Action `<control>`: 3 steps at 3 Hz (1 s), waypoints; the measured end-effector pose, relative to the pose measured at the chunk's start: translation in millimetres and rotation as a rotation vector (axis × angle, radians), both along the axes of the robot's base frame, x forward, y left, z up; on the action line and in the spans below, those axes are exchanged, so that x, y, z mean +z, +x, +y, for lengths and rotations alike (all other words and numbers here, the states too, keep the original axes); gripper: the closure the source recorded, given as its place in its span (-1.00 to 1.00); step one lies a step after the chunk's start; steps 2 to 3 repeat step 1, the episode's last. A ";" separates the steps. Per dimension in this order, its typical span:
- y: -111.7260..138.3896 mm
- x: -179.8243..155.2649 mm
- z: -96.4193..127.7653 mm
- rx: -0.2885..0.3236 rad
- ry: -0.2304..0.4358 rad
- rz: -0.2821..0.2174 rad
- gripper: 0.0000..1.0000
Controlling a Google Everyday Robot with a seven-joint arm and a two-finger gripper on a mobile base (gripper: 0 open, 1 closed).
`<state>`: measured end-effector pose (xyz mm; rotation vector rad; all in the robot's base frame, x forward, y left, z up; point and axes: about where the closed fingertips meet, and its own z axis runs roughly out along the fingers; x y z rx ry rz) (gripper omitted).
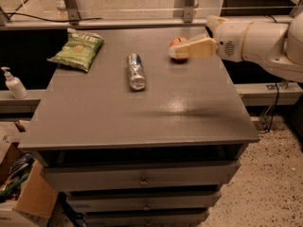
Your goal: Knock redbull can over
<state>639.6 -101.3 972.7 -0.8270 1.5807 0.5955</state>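
Note:
The redbull can (135, 71) lies on its side near the middle of the grey table (142, 117), its silver top facing the front. My gripper (182, 50) hangs over the far right part of the table, well to the right of the can and apart from it. Its cream fingers point left and partly cover an apple (177, 45) behind them.
A green chip bag (77, 50) lies at the table's back left. A soap dispenser bottle (13, 83) stands on a ledge to the left. Drawers sit under the tabletop, and a cardboard box (28, 197) is on the floor at lower left.

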 end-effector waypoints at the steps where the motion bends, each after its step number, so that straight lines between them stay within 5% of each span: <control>1: -2.6 2.3 -8.7 -0.008 0.001 -0.004 -1.00; 3: -2.6 2.3 -8.7 -0.008 0.001 -0.004 -1.00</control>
